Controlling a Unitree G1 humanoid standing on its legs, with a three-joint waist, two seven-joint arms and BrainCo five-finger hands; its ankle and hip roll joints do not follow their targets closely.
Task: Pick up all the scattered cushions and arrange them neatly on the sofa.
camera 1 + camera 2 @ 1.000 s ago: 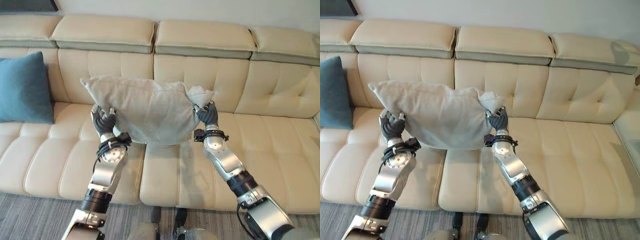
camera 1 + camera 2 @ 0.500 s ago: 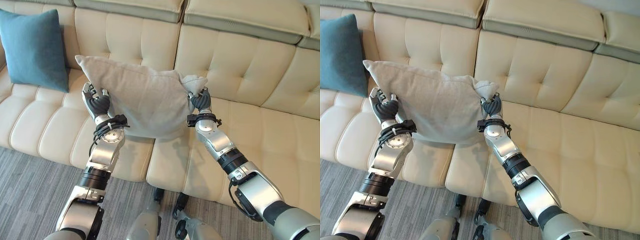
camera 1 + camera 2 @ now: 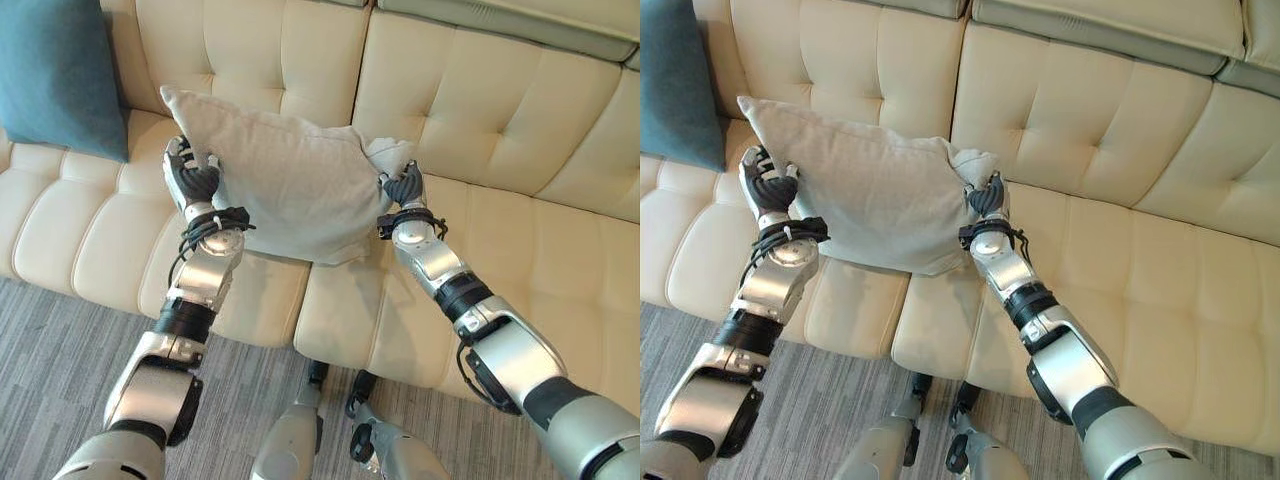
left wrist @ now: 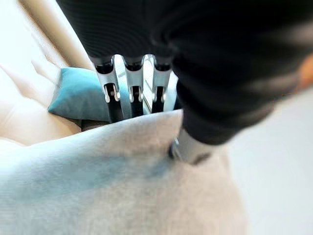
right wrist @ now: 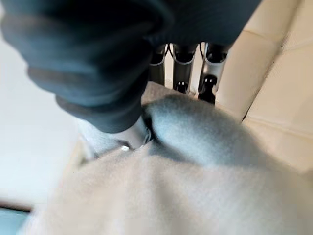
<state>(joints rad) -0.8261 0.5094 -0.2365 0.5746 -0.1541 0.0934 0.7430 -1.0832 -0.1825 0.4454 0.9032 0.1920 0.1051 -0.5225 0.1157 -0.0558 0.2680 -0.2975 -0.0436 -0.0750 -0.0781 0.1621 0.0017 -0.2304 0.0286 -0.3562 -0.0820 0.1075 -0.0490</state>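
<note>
Between the two hands, over the seat of the sofa (image 3: 520, 160), hangs the grey cushion (image 3: 290, 185). Its long axis runs roughly from 9 to 3 o'clock in the head views, tilted a little so that the left end sits higher, toward 10. The left hand (image 3: 193, 182) grips the cushion's left edge, with the cloth lying at about 3 o'clock from it; the right hand (image 3: 404, 187) grips the bunched right corner, with the cloth at about 9 o'clock from it. Each wrist view shows fingers reaching over the far side of the fabric and a thumb pressing into the near side, so both hands are pinching the cushion. Neither hand is nearer than the other; the load is shared end to end.

The backrest lies toward 12 o'clock, just behind the cushion, so the placing move would likely carry it that way and set it upright against the tufted panels. The cushion's lower edge looks close to the seat, though contact cannot be told.

The cushion is a soft, matte, woven square, sagging in the middle. The sofa is smooth cream leather with stitched, padded panels. A teal cushion (image 3: 55, 75) already stands against the backrest at about 10 o'clock.
</note>
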